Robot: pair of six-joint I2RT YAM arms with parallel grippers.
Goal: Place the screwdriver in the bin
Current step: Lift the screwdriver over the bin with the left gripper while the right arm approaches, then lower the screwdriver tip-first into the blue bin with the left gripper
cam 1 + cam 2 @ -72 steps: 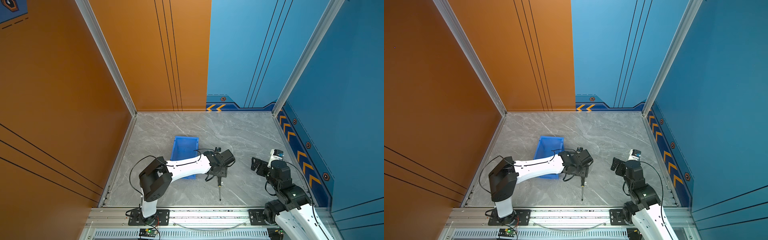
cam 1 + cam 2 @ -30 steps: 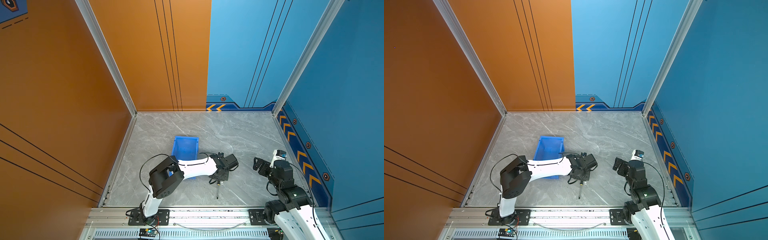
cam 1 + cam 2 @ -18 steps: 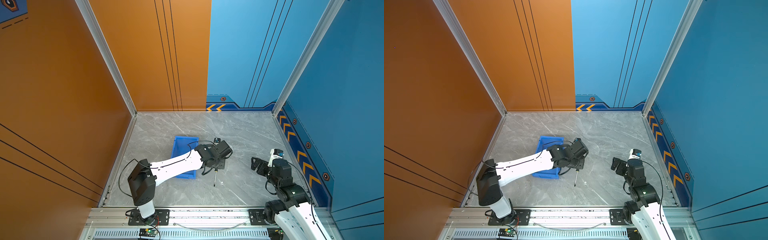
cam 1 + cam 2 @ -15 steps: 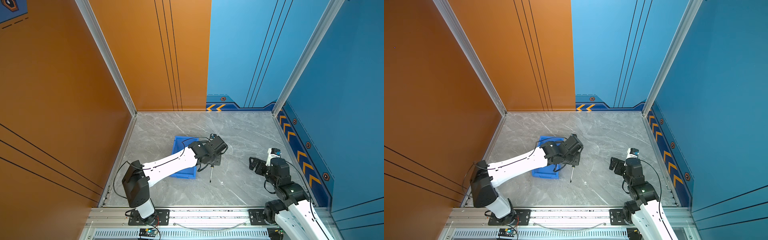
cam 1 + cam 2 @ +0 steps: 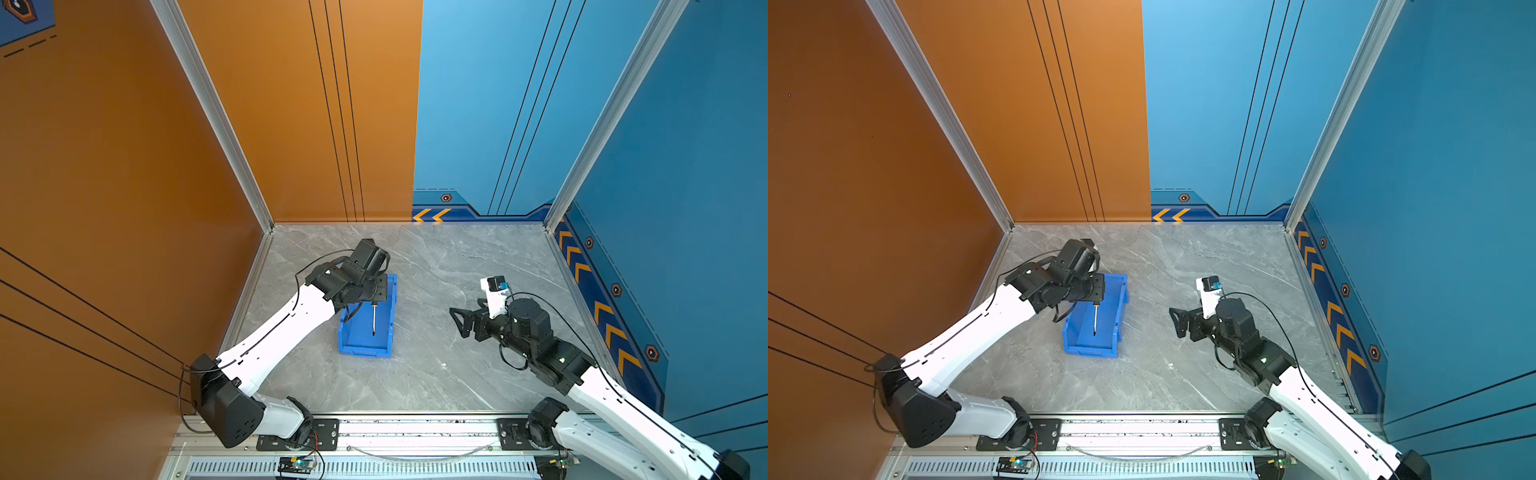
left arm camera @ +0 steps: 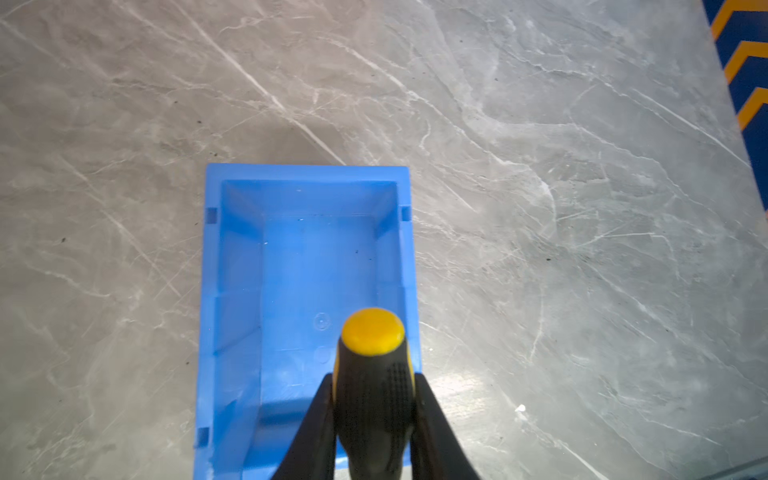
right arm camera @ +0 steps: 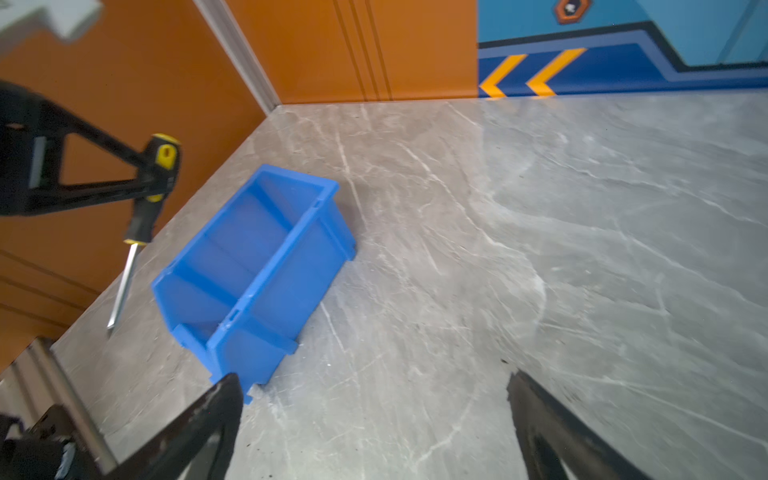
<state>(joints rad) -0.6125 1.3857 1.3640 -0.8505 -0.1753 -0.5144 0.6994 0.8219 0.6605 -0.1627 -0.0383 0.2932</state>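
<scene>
My left gripper [image 5: 372, 300] is shut on the black, yellow-capped handle of the screwdriver [image 6: 372, 365]. It holds the screwdriver in the air over the blue bin [image 5: 393, 305]. The thin shaft [image 5: 374, 321] points down and toward the front, over the bin's inside in both top views [image 5: 1095, 320]. In the right wrist view the screwdriver [image 7: 145, 216] hangs tilted, tip down, beside the bin [image 7: 291, 270]. The left wrist view shows the bin's rim [image 6: 307, 171] below the left gripper [image 6: 374, 384]. My right gripper [image 5: 457, 322] stands open and empty, right of the bin.
The grey marble floor is walled in orange on the left [image 5: 166, 208] and blue on the right [image 5: 685, 208]. A metal rail [image 5: 415, 430] runs along the front. A small white speck [image 5: 444, 365] lies on the floor between the bin and my right arm.
My left arm has lifted the screwdriver from the floor right of the bin and swung it left and back, over the bin. The right arm has moved left, toward the bin.
</scene>
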